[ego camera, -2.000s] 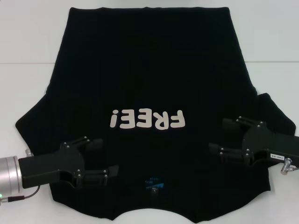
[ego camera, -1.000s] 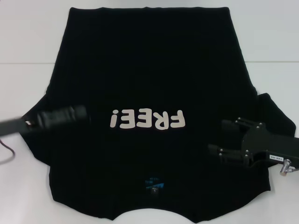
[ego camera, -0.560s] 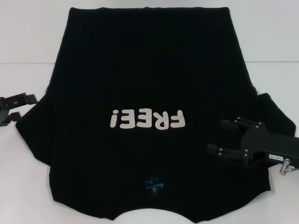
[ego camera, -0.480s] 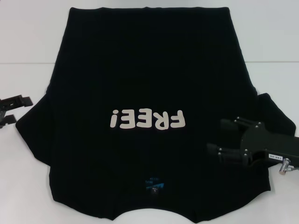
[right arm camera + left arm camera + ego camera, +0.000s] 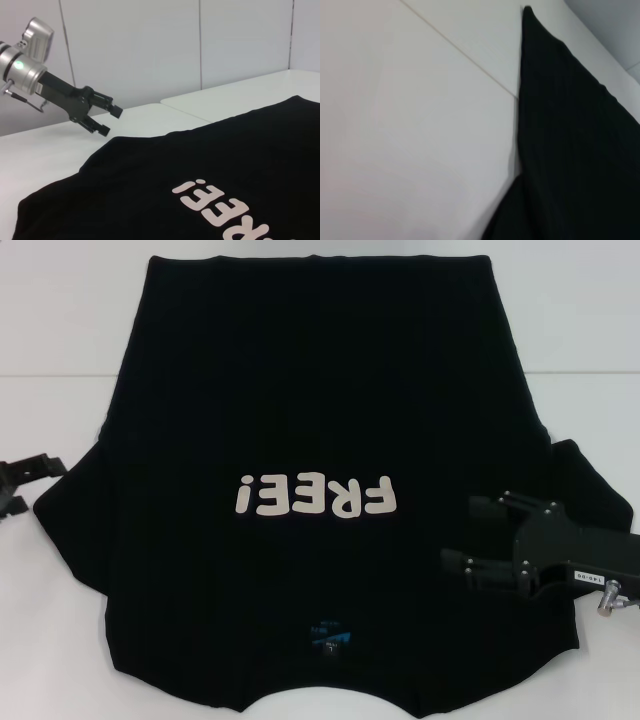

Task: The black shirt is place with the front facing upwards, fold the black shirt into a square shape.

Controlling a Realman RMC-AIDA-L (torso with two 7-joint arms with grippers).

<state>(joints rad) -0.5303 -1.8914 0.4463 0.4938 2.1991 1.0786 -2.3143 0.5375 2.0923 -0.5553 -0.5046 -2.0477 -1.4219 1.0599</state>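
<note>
The black shirt (image 5: 320, 440) lies flat and unfolded, front up, white "FREE!" print showing, filling the desk's middle to its near edge. Left gripper (image 5: 22, 483) spread open, empty, at the desk's left edge beside the sleeve. Right gripper (image 5: 480, 537) spread open, empty, over the right sleeve area.

A white table (image 5: 60, 320) lies beneath and around the left gripper (image 5: 40, 486). A thin seam (image 5: 50, 376) crosses the table a little beyond that gripper. Farther behind the gripper stands a pale wall (image 5: 135, 45) with vertical joints (image 5: 200, 40).

Lighting: bright, even, diffuse; faint shadows. Surface (image 5: 60, 330) washed pale. Left wrist view soft, unfocused.
</note>
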